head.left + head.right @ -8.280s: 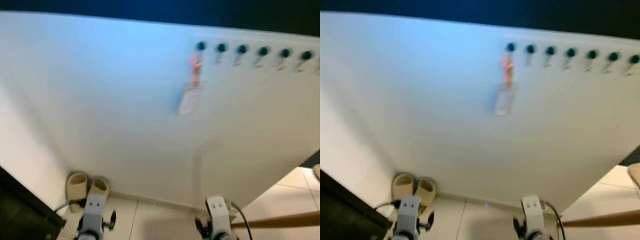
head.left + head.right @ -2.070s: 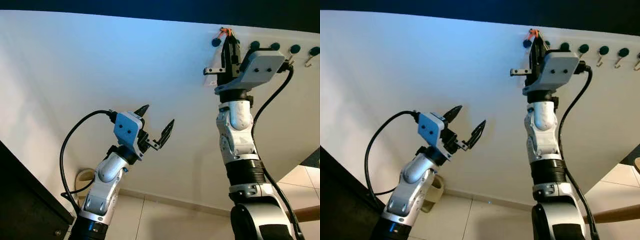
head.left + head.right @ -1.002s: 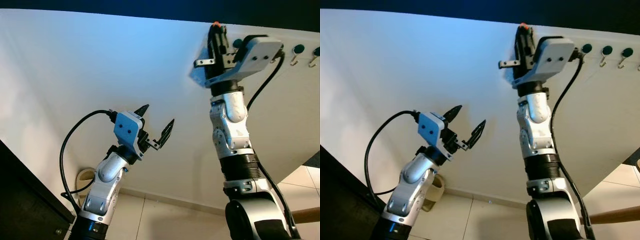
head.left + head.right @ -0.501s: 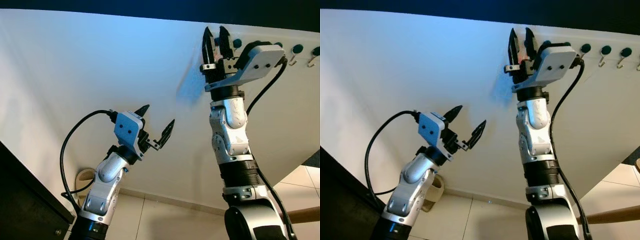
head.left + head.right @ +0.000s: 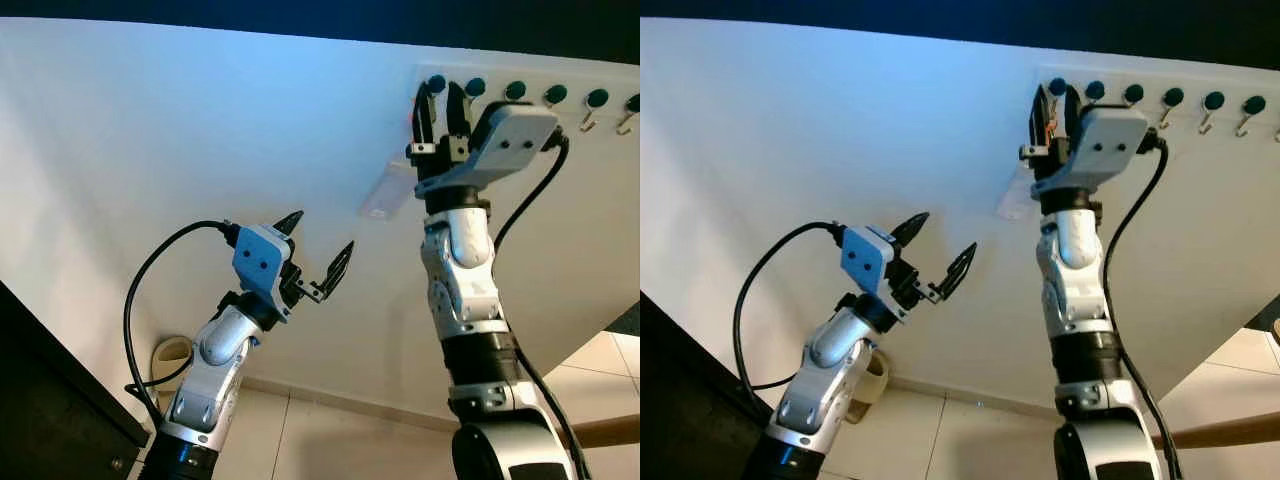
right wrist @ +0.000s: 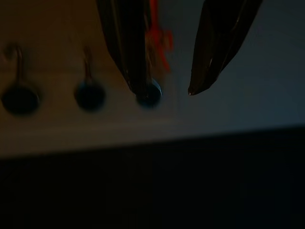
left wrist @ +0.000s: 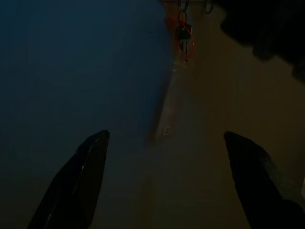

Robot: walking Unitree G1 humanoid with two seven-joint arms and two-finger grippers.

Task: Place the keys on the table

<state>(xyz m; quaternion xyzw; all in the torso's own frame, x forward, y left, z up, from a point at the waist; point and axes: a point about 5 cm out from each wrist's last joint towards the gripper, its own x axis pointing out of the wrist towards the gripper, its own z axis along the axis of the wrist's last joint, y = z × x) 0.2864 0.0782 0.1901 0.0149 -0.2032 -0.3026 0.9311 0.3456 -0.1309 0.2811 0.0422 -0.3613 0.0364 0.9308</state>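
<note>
The keys [image 7: 184,38] hang on the white wall [image 5: 180,130], on the end hook of a row of dark hooks [image 5: 555,95] high up. They hang straight down, long way up and down, on an orange loop. A pale tag [image 5: 386,191] hangs out below them, tilted.

My right arm reaches straight up. My right gripper [image 5: 443,100] is at that end hook, fingers pointing up. My fingers are a little apart, with the orange loop between them. I cannot tell if they touch it.

My left arm is bent and lower down. My left gripper [image 5: 320,250] is spread wide and holds nothing. It points up at the wall.

There is lots of bare wall to the left of the hooks. A dark cupboard edge [image 5: 50,400] is low on my left, and slippers [image 5: 175,355] sit on the floor by the wall.
</note>
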